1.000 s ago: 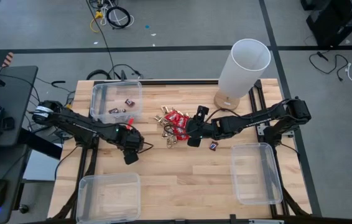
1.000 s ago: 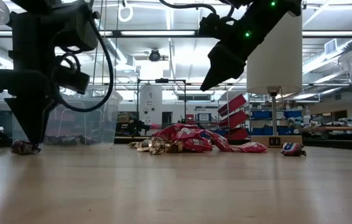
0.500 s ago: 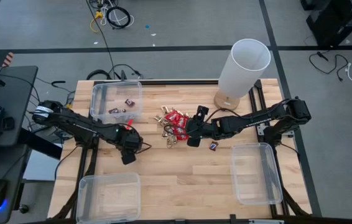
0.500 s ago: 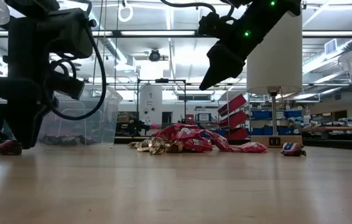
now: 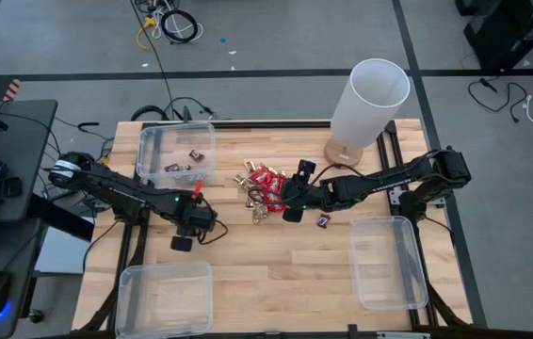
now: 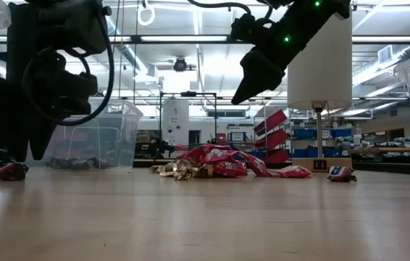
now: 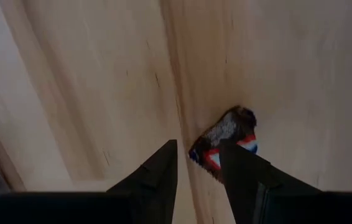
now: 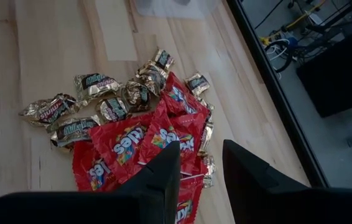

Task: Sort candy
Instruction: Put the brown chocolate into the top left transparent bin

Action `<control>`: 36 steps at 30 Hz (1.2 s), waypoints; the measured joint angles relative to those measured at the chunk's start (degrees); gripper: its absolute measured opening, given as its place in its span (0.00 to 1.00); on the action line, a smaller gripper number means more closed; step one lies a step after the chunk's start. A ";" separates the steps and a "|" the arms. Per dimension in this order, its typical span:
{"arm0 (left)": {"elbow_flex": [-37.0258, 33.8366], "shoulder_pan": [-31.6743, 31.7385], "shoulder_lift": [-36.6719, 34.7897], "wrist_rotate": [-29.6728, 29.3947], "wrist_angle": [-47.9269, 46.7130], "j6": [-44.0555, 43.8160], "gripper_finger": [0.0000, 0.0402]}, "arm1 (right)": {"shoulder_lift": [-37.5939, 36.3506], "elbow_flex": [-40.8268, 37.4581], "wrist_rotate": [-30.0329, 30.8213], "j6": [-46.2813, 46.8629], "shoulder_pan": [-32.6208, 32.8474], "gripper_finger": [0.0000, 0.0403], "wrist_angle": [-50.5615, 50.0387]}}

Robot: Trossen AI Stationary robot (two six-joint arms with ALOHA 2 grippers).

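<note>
Looks like a robotics lab or workshop: concrete floor (image 5: 276,38) with loose cables (image 5: 168,24), strip lights (image 6: 183,38), stocked shelving (image 6: 379,141) behind.

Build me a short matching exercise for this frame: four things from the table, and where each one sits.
1. candy pile
2. lone mini bar
3. left gripper
4. white cylinder

a. table's far right corner
b. table's middle, by the right gripper
c. just beyond the near-left bin
d. beside the near-right bin's far-left corner

Pairs: 1-b, 2-d, 3-c, 4-a
</note>
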 joint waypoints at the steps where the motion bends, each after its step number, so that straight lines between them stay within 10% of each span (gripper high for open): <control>1: 0.00 0.01 0.00 0.16 0.06 0.98 0.30 | 0.00 0.00 0.00 0.00 0.00 0.27 0.00; 26: -1.07 -0.59 0.00 1.38 3.14 1.09 0.30 | 0.00 0.02 0.00 -1.01 0.00 0.27 0.00; 36: -1.07 -0.57 0.00 -0.67 2.94 -0.03 0.07 | 0.00 0.02 0.00 -0.95 0.00 0.27 0.02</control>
